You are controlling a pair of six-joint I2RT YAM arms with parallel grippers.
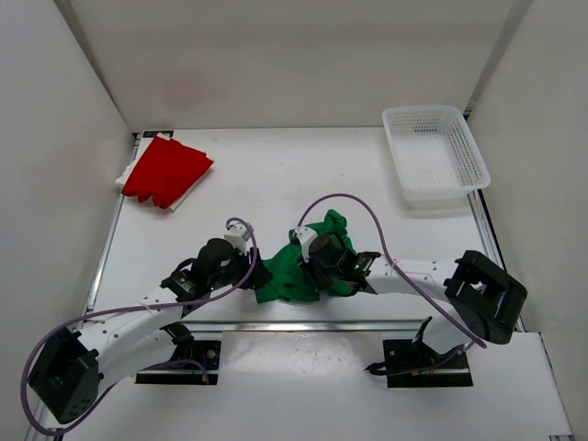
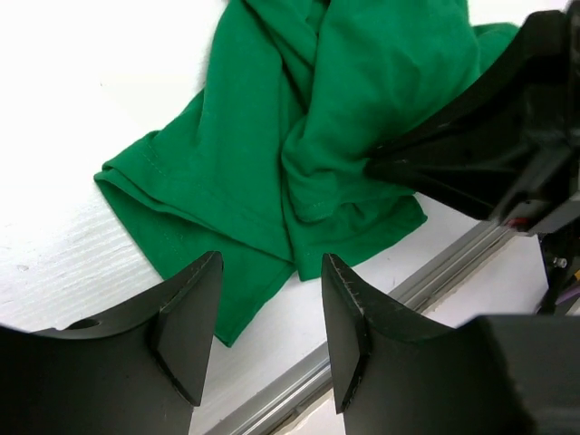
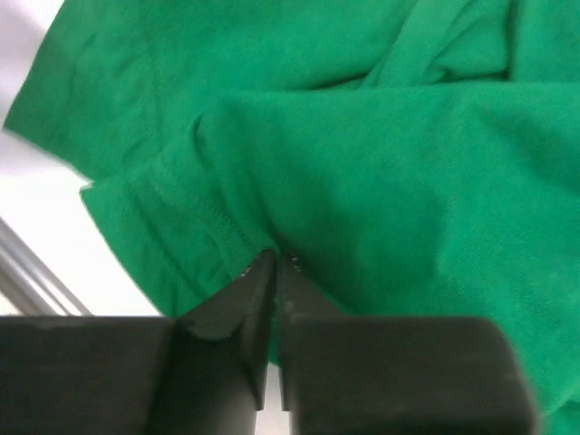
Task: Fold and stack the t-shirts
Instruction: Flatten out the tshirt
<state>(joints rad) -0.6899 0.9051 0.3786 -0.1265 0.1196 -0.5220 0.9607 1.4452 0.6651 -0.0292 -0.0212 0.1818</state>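
At the far left corner of the surface (image 1: 276,175) the red t-shirt (image 1: 165,171) lies folded on top of the cream-white t-shirt (image 1: 122,175), of which only a thin edge peeks out at its left side. Further along, my left arm (image 1: 138,323) stretches in from the near edge. My left jaws are released, standing apart with nothing between them, low over the surface just beside the left hem of the green t-shirt (image 1: 292,276). That shirt lies crumpled in a heap near the front of the surface, between my two wrists, its lower edge close to the metal rail (image 2: 444,263). My right arm (image 1: 413,276) stretches in from the other side. My right jaws are clenched on a fold of the green cloth just by a stitched hem, the tips all but meeting with the fabric nipped between them. At the far right back corner sits the white mesh basket (image 1: 432,152), well apart from all three shirts.
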